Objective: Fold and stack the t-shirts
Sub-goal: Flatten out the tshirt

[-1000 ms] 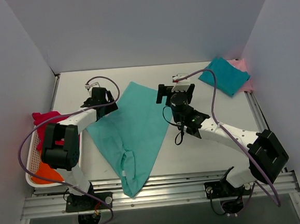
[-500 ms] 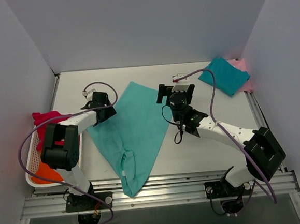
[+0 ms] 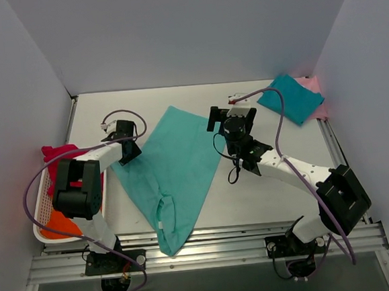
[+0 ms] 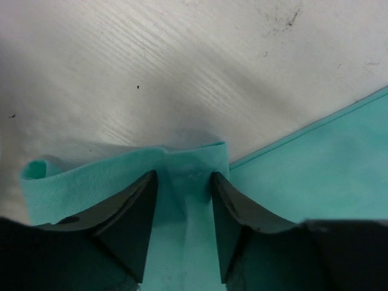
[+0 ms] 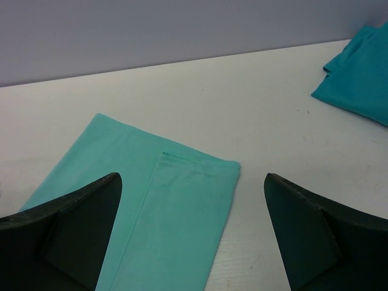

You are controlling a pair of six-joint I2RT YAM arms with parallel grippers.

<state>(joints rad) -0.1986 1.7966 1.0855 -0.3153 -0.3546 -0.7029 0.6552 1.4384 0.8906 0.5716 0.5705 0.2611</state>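
- Left hand (image 3: 129, 150) is closing around a raised fold at the left edge of the mint-green shirt (image 3: 173, 167), both fingers (image 4: 130, 212) pressed on the cloth.
- Right hand (image 3: 231, 115) hangs spread wide above that shirt's far right corner, holding nothing.
- Plain and smooth, the mint-green shirt lies diagonally across the middle of the table (image 3: 266, 200), its narrow end reaching the near edge.
- 5 shirts show: the teal shirt (image 3: 290, 97) lies folded in the far right corner on the pink shirt (image 3: 313, 82); the magenta-red shirt (image 3: 57, 156) and orange shirt (image 3: 59, 227) sit bunched in 1 white basket (image 3: 38, 218) at the left.
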